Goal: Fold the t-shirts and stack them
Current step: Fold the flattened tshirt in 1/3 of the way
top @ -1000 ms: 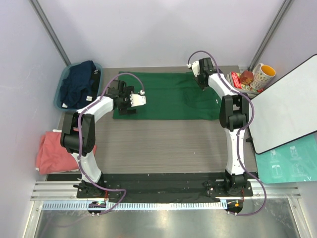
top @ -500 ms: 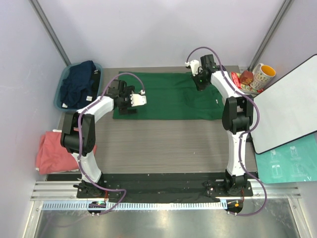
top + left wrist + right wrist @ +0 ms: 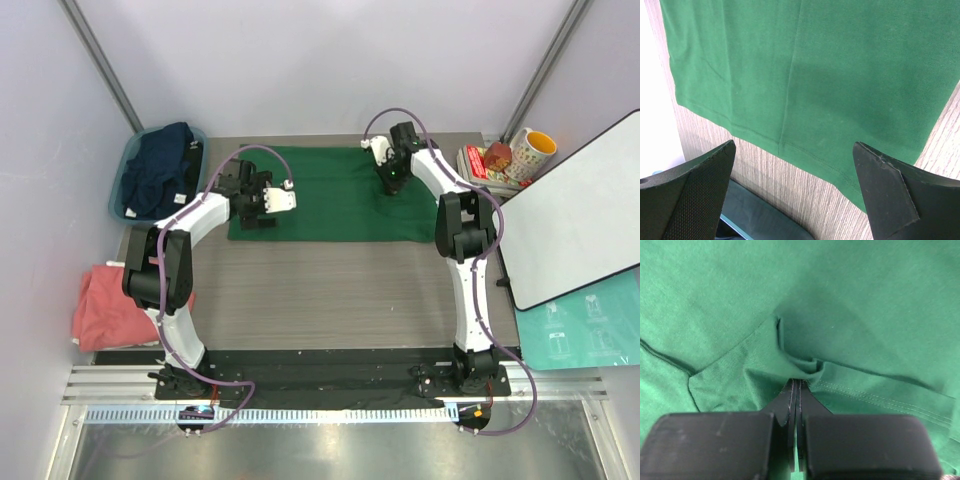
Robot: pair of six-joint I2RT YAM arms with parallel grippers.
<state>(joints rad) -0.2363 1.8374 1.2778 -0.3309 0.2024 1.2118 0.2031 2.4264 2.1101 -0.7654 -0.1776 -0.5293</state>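
I judge step: folding of dark green t-shirt (image 3: 330, 205), spread flat on surface (image 3: 330, 290). Right tool (image 3: 799, 382) clamped on bunched hem amid shirt's right half. Left tool (image 3: 792, 150) apart, over left hem, holds nothing. Next I must let go of pinched edge, lay smooth.

dark green t-shirt (image 3: 330, 205), navy t-shirt (image 3: 160, 170), salmon-pink t-shirt (image 3: 105, 305), teal tub (image 3: 200, 133), grey wood-grain table (image 3: 320, 290)

Pale lilac walls (image 3: 300, 60) enclose a grey wood-grain table (image 3: 330, 290), evenly lit.
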